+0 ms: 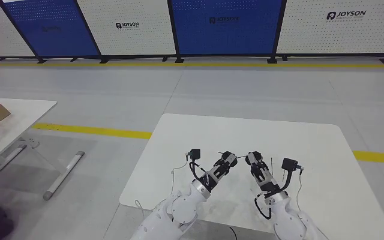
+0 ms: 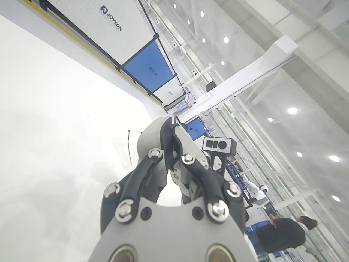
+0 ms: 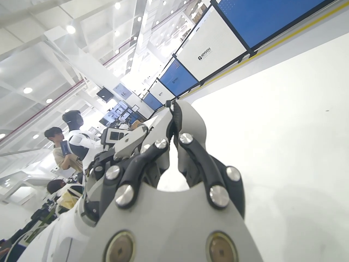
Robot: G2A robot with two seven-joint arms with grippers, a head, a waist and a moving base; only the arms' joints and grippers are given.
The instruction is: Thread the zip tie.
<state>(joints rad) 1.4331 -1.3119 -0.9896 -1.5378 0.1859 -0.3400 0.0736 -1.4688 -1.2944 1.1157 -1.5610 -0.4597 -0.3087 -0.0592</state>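
**left gripper (image 2: pixel 171 134) and right gripper (image 3: pixel 172 115) both clamped on the zip tie (image 1: pixel 239 157)**

nearest to me on the left wrist feed is the left gripper, its jaws pressed flat together with no gap i can see. a thin black strand of the zip tie runs up between the pads and pokes out just past the tips, so i read it as gripping that end of the tie.

on the right wrist feed the right gripper looks the same: jaws closed tight, with a small black piece of the tie sticking out at the very tip. i cannot tell from here whether that piece is the head or the tail.

from the top camera the two grippers sit tip to tip, close together but not touching, above the near half of the white worktop (image 1: pixel 198 138). the left one is angled in from the left and the right one from the right. the tie shows as a fine dark line bridging the short gap between them, held up off the surface. whether one end has entered the other is too small for me to make out.

a second zip tie (image 2: pixel 129 145) lies loose and nearly straight on the worktop, just beside the right gripper on its outer side, touching neither gripper.
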